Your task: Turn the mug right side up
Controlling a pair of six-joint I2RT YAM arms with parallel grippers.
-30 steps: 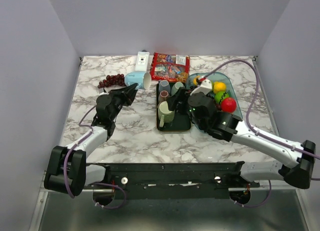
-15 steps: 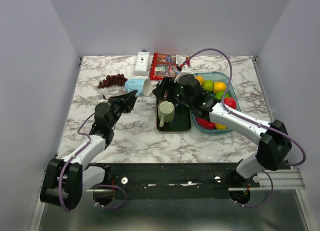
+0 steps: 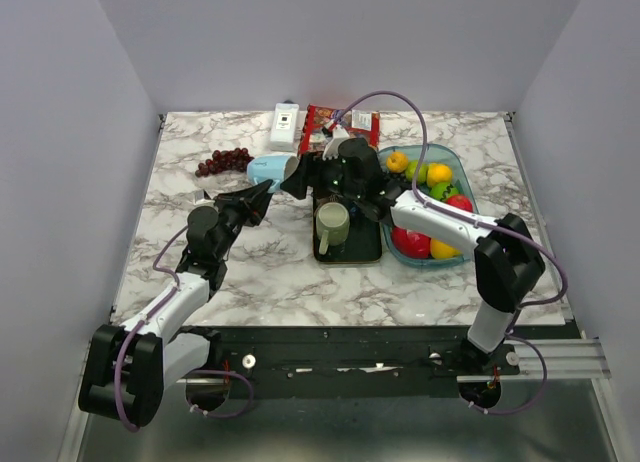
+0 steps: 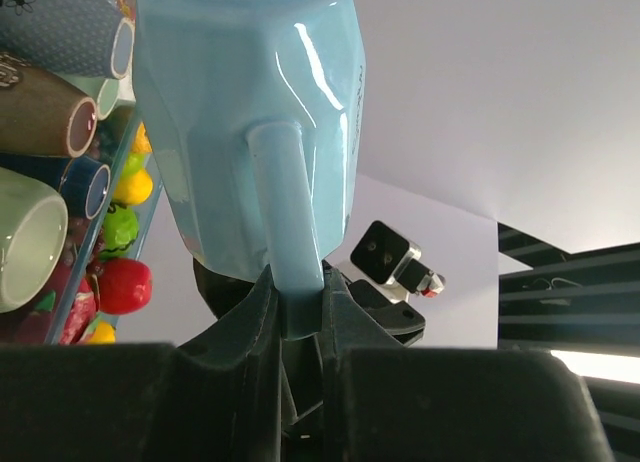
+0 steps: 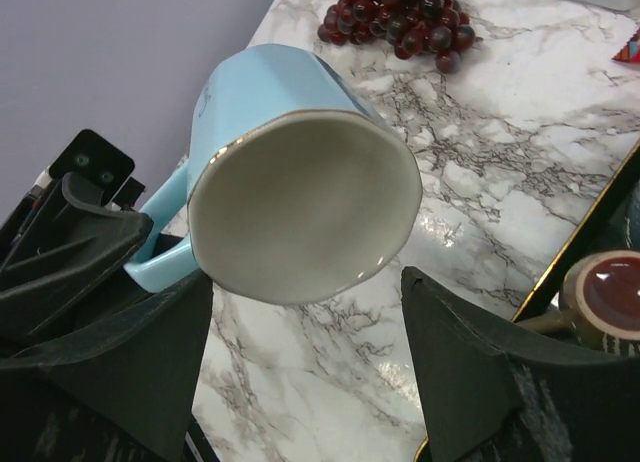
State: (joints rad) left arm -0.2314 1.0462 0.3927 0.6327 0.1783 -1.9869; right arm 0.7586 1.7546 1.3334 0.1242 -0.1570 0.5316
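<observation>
Mug (image 4: 250, 132) base at left wrist view's top edge; snack bag (image 3: 313, 122) half behind right arm (image 3: 430, 214).

The tray (image 3: 352, 250) lies mid-counter (image 3: 260, 272), with a cup (image 3: 332, 223) on its near half. Just beside it on the right is the bin (image 3: 456, 164), with fruit (image 3: 438, 172) in it. Behind the tray lies the snack bag (image 3: 318, 119). The box (image 3: 285, 125) is just left of the bag, and the grapes (image 3: 224, 161) are farther left and nearer. The mug (image 3: 270, 168) is tipped between the grapes and the tray, mouth toward the tray. The left hand (image 3: 262, 191) grips its handle from the near-left. The right hand (image 3: 298, 178) brackets its mouth from the right, apart from the rim.
</observation>
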